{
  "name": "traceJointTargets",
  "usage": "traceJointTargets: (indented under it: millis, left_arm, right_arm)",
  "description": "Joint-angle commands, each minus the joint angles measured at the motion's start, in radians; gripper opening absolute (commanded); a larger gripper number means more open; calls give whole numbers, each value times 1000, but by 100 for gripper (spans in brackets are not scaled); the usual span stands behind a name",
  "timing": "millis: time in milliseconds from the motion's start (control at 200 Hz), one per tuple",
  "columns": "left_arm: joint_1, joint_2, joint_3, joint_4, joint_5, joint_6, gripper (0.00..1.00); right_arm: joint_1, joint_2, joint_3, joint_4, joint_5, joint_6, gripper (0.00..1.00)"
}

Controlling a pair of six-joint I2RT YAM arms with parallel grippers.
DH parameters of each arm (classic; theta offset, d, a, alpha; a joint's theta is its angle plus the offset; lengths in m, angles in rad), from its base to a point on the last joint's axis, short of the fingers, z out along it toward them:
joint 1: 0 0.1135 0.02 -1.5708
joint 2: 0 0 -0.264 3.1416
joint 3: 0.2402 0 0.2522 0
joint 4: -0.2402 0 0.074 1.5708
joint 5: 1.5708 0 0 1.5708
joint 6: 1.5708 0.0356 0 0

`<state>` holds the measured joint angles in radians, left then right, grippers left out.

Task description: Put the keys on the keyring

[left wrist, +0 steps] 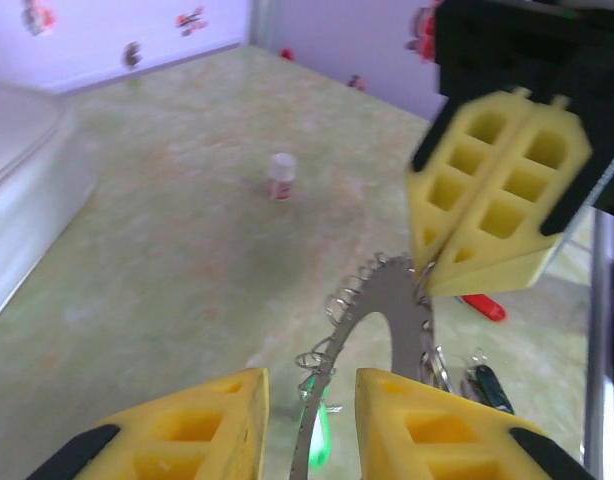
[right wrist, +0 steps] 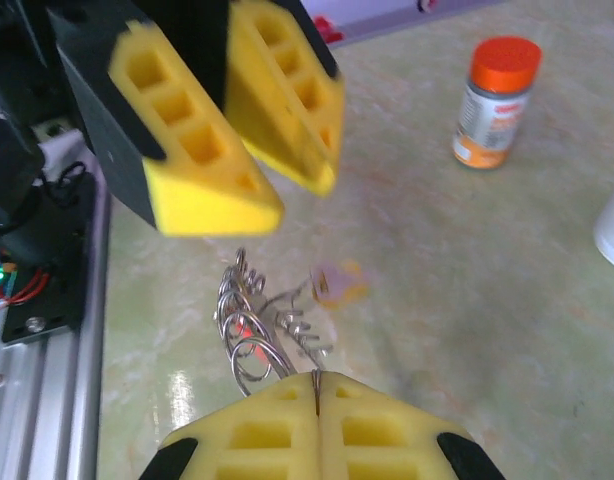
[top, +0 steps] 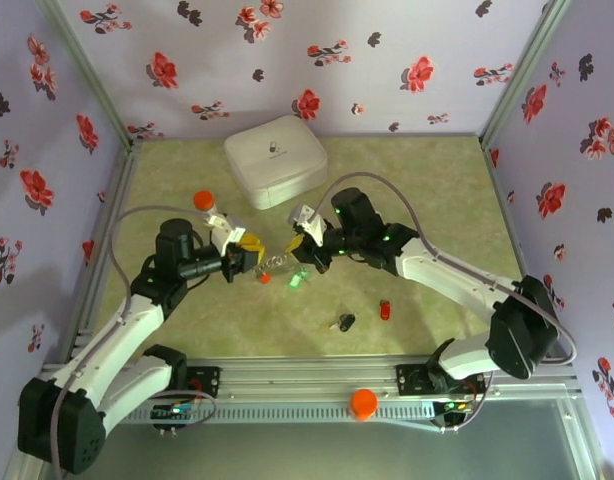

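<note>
Pinching the keyring (left wrist: 382, 300) tight, the right tool (left wrist: 434, 283) is offering its edge lower-centre, inside the left tool (left wrist: 309, 390) (jaws narrowly parted).

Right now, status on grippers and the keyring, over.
Right gripper shut on the keyring. Left gripper open, jaws astride the ring's edge. Black key, red key loose on table. Nothing blocking.
</note>
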<state>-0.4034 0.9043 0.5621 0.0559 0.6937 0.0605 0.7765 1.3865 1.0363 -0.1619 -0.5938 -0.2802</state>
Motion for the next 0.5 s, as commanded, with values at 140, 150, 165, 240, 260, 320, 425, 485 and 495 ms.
traceJointTargets:
  millis: [140,150,165,240,260,320,425,485,495]
  left_arm:
    - [-46,20,40,32,87,164,24]
    - [-48,22,42,28,91,170,24]
    - [-52,25,47,22,97,179,24]
    - [-65,48,59,7,139,197,24]
    - [-69,54,59,7,154,204,24]
    - [-82,73,60,3,188,220,24]
    - [-102,104,63,-2,202,231,24]
    - [-111,120,62,-2,204,236,24]
    - [-114,122,64,-2,205,238,24]
  right_arm:
    - [-3,-62,-18,6,-103,-123,0]
    - [-3,-62,-19,5,-103,-125,0]
    - [-4,-63,-20,5,-104,-129,0]
    - [-3,-67,-18,8,-106,-133,0]
    - [-3,-67,-19,10,-107,-135,0]
    - [1,-69,-21,17,-104,-139,0]
    - [6,-75,-27,20,-104,-146,0]
    - [9,-79,-30,24,-106,-149,0]
    - [10,-78,-32,25,-106,-148,0]
